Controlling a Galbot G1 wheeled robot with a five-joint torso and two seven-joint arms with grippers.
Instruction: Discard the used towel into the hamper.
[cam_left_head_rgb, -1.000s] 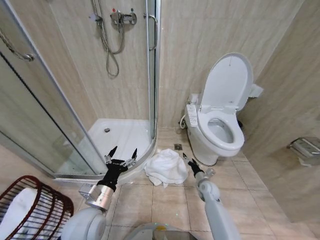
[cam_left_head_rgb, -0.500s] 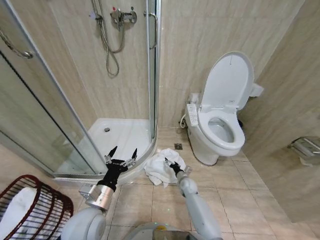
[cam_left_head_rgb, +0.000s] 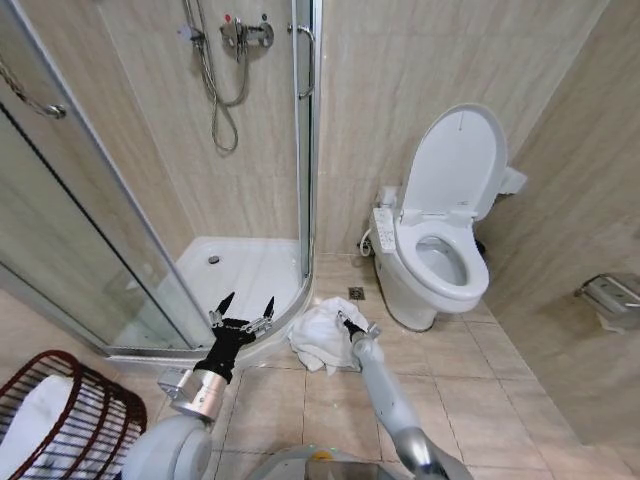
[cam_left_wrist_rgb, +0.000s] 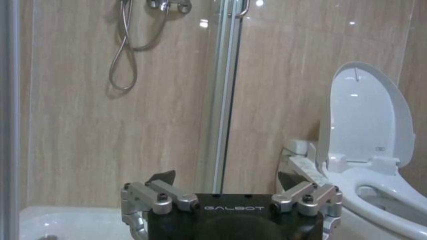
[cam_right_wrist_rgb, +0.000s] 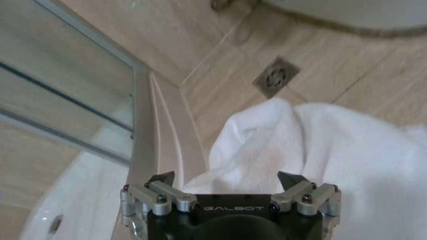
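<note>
A crumpled white towel (cam_left_head_rgb: 322, 335) lies on the tiled floor between the shower's curved edge and the toilet. My right gripper (cam_left_head_rgb: 348, 322) hangs open right above the towel's right part; in the right wrist view its fingers (cam_right_wrist_rgb: 160, 179) stand spread over the white towel (cam_right_wrist_rgb: 320, 150), holding nothing. My left gripper (cam_left_head_rgb: 245, 304) is raised and open over the shower threshold, left of the towel; its open fingertips (cam_left_wrist_rgb: 162, 177) point at the shower wall. The hamper (cam_left_head_rgb: 70, 415), a dark red-brown wire basket with white cloth inside, stands at the lower left.
A glass shower enclosure (cam_left_head_rgb: 150, 250) with a white tray (cam_left_head_rgb: 240, 275) fills the left. A white toilet (cam_left_head_rgb: 440, 250) with its lid up stands to the right of the towel. A floor drain (cam_right_wrist_rgb: 275, 76) sits just beyond the towel. Open tiled floor lies in front.
My right arm swung left from beside the toilet base onto the towel, then edged slightly further over it. The left arm and the towel have stayed put.
</note>
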